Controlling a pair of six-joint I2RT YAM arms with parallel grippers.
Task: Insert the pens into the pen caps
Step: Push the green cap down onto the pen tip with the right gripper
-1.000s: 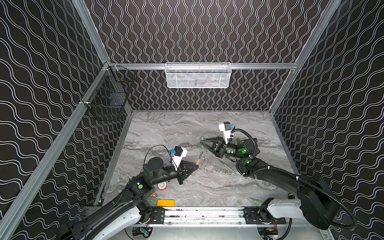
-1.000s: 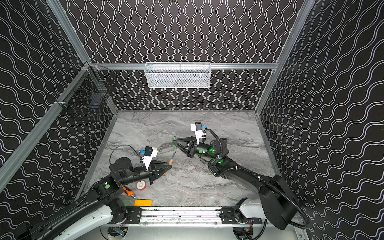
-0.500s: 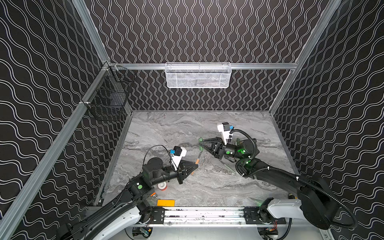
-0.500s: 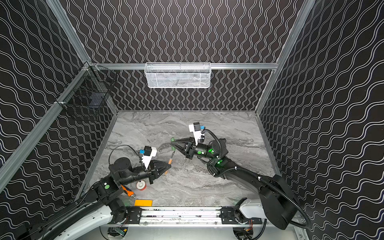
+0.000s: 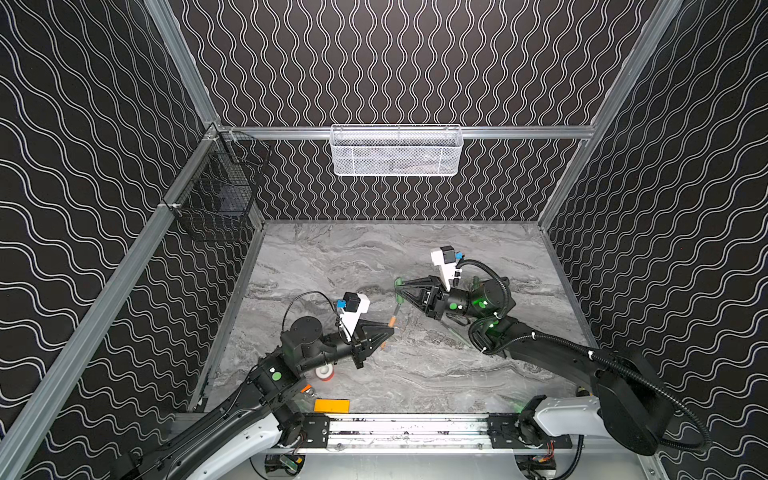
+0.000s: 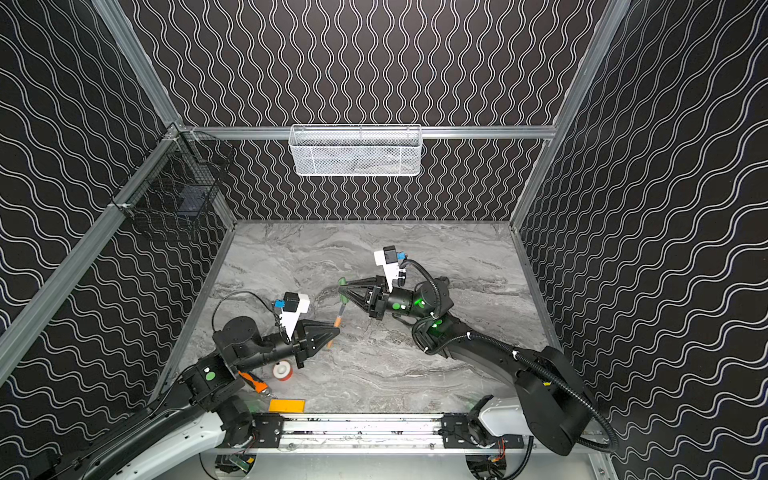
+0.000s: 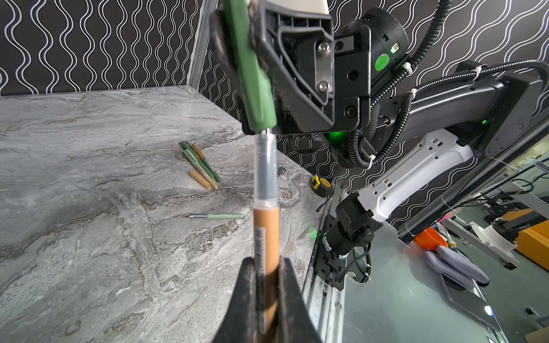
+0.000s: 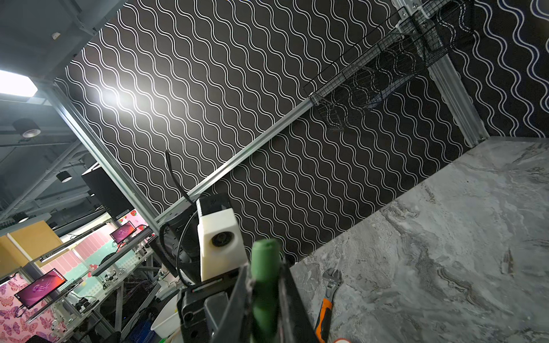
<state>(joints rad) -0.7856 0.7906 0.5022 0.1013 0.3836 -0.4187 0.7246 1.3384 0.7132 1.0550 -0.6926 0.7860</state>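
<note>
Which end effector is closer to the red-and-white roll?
Left. The left end effector sits just past the roll, which lies by its wrist; the right end effector is farther toward the back.

Both top views look down on the whole table (image 5: pixel 332 257). Wrist views sit close, facing each other.
</note>
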